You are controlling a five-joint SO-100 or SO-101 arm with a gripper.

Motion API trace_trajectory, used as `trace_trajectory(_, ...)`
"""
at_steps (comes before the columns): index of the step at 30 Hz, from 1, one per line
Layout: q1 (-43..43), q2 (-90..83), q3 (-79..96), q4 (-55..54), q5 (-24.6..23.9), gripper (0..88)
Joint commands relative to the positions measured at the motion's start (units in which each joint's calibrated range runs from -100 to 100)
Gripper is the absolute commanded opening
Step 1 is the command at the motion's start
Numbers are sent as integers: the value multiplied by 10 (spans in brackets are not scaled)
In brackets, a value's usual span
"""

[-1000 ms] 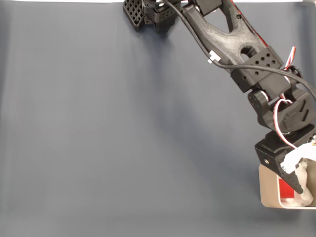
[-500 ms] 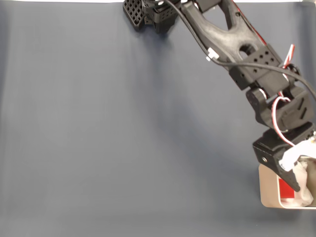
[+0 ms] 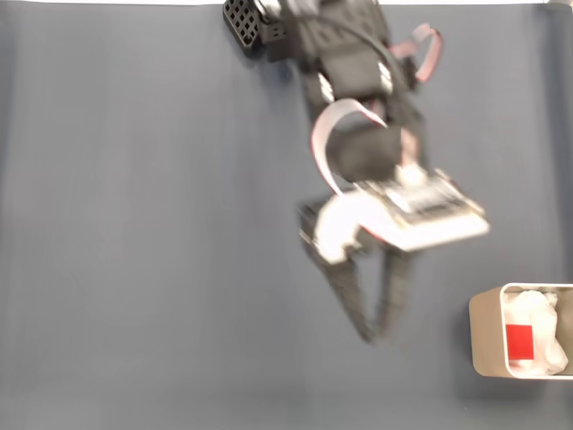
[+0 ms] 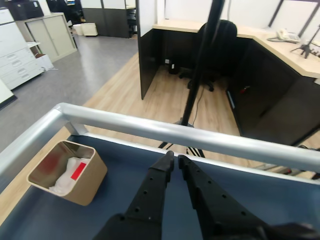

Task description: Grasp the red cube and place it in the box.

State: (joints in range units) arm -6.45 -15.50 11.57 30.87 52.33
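Red cube (image 3: 519, 341) lies on the white lining inside the box (image 3: 484, 336). Claw (image 4: 174, 159), fingers together and empty, should retreat without brushing the box.

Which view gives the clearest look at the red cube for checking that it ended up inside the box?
The fixed view: it looks straight down on the red cube lying on the white lining within the walls of the box. The wrist view shows the cube smaller and at a slant, still inside the box.

An office: the wrist view shows a long desk (image 4: 260, 37) with a phone (image 4: 284, 35), a dark swivel chair (image 4: 220, 40), filing cabinets (image 4: 20, 55) far left
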Motion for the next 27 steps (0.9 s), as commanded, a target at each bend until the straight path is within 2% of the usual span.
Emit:
trace_trajectory(1,36,-182,138,4,3,0)
trace_trajectory(13,56,-594,548,147,-10,0)
trace_trajectory(17,55,-664,644,197,-21,0)
trace_trajectory(27,58,-758,882,188,-40,0)
